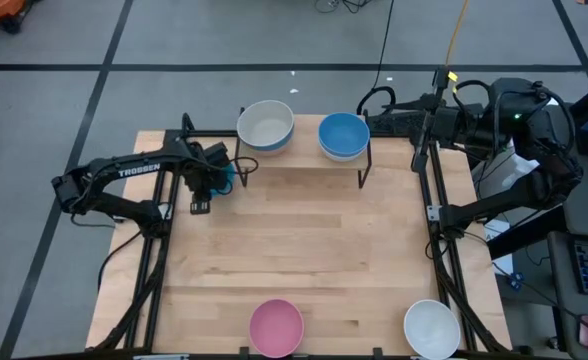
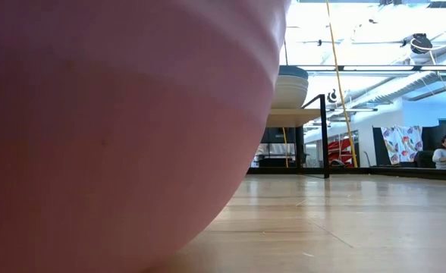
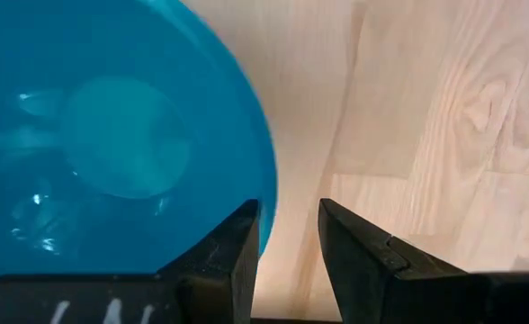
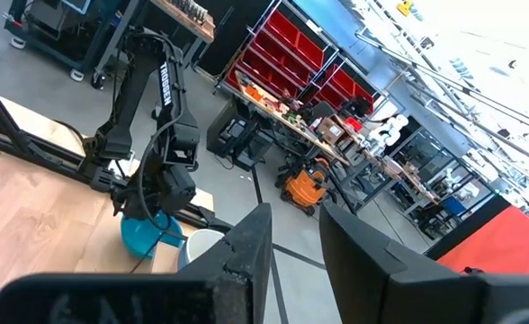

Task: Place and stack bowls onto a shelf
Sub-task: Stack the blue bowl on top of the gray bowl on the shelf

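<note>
wooden tabletop, black-framed, grey floor around it. shelf: at the far edge, carrying a white bowl and a blue bowl stack side by side. pink bowl and a second white bowl: at the near edge, well apart. teal bowl: just left of the shelf, its rim just outside the narrowly parted fingers of the left gripper. right gripper: raised beyond the far right corner, fingers slightly apart, holding nothing.
</note>
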Action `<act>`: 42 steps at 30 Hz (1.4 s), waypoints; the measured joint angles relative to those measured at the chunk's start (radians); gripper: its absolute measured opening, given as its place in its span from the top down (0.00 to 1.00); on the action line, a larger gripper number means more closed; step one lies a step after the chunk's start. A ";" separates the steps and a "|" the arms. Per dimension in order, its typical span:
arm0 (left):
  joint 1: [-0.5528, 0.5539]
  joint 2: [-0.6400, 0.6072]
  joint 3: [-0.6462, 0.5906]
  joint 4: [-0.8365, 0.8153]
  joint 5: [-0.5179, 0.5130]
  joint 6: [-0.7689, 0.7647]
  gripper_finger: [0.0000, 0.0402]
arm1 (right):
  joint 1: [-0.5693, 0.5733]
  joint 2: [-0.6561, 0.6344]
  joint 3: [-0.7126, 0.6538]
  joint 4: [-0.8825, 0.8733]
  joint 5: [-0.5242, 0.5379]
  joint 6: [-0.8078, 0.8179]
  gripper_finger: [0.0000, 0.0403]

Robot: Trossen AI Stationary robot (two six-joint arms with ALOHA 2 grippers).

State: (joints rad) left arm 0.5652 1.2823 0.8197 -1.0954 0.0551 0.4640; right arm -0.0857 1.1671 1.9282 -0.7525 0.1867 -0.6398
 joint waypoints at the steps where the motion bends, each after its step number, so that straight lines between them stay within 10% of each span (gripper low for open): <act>1: 0.000 0.000 -0.008 0.001 -0.001 -0.001 0.70 | 0.000 0.000 0.000 0.000 0.000 0.000 0.78; 35: 0.002 0.039 -0.056 0.210 -0.056 0.025 0.70 | 0.000 0.000 0.000 0.000 0.000 -0.006 0.78; 42: 0.003 0.040 -0.057 0.259 -0.065 -0.101 0.89 | 0.000 0.000 0.000 0.000 0.000 -0.008 0.78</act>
State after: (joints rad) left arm 0.5678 1.3224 0.7624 -0.8365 -0.0096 0.3631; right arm -0.0856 1.1671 1.9282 -0.7521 0.1868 -0.6476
